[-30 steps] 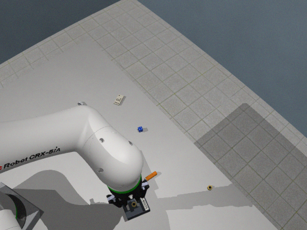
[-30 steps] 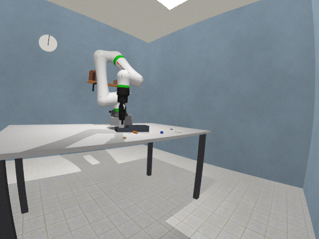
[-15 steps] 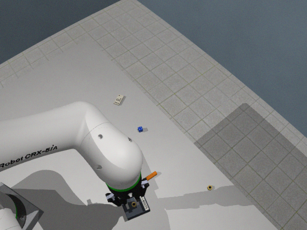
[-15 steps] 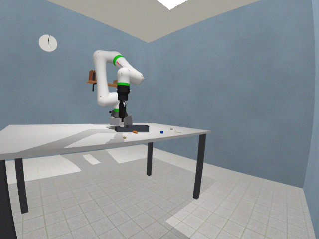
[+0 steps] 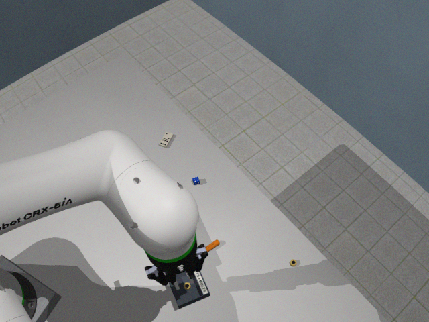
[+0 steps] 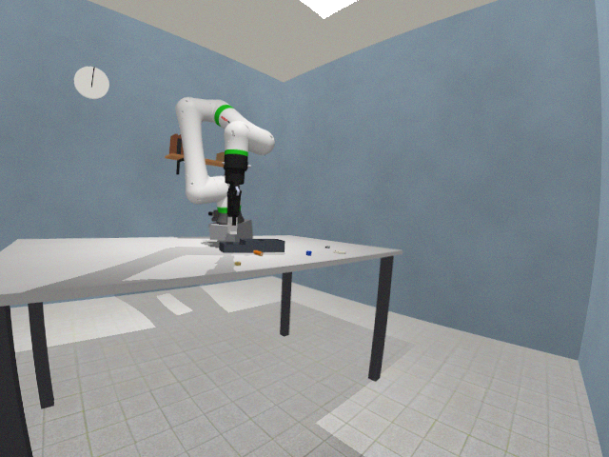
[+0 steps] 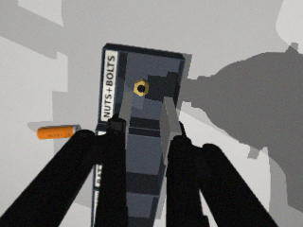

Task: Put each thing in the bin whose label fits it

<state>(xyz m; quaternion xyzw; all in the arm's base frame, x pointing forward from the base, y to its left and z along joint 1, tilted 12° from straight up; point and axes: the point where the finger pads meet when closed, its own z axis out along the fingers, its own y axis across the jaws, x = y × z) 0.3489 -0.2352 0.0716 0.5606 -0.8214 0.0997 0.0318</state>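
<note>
We look first at the bin row [image 7: 176,76], a dark multi-compartment tray flat on the white table [image 6: 98,255]. The end compartment carries a white label reading NUTS+BOLTS [image 7: 109,86]; the next labels down are cut off or hidden by the fingers, so we can't read them. Inside the nuts+bolts compartment lies one brass hex nut [image 7: 141,88], flat on the floor of the bin, apart from the walls. In the top view the same nut [image 5: 186,285] shows inside the tray, just below the wrist.

Outside the bins: an orange battery [image 5: 212,245] lies on the table just beside the tray's label side, not touching it as far as we can tell. A 2nd brass nut [image 5: 292,262] sits well apart, toward the table edge. A blue die [image 5: 196,180] and a cream domino [image 5: 165,139] lie further off, apart from each other.

The arm is folded over w/ the wrist pointing straight down above the tray. The gripper [image 7: 144,118] hangs above the nuts+bolts compartment, fingers narrowly parted w/ nothing between them; the nut lies below and just past the fingertips, not touched.
</note>
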